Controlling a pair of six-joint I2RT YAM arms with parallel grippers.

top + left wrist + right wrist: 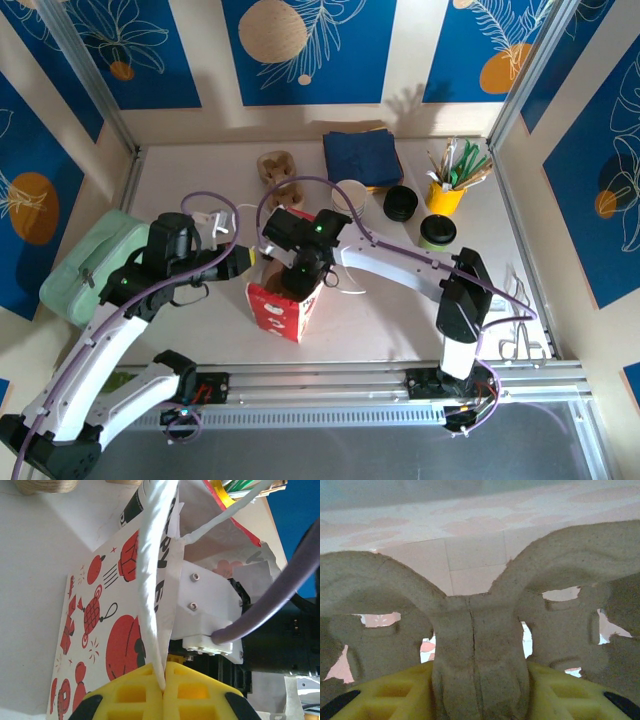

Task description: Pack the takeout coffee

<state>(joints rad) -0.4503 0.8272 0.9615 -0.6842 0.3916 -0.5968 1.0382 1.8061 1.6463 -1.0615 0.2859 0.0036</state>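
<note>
Left end effector (164, 682) clamps the paper bag's (95, 625) white handle to keep its mouth open while right end effector (480, 695) grips a pulp carrier (480, 625) by its centre ridge inside it; takeout coffee (352, 192), probably the white-rimmed cup, stands on the table (390, 320) behind.

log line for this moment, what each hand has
left hand: shut on paper bag handle | right hand: shut on pulp cup carrier | carrier: inside bag mouth | bag: upright

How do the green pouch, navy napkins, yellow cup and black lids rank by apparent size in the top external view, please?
1. green pouch
2. navy napkins
3. yellow cup and black lids: about alike, so unranked.
</note>
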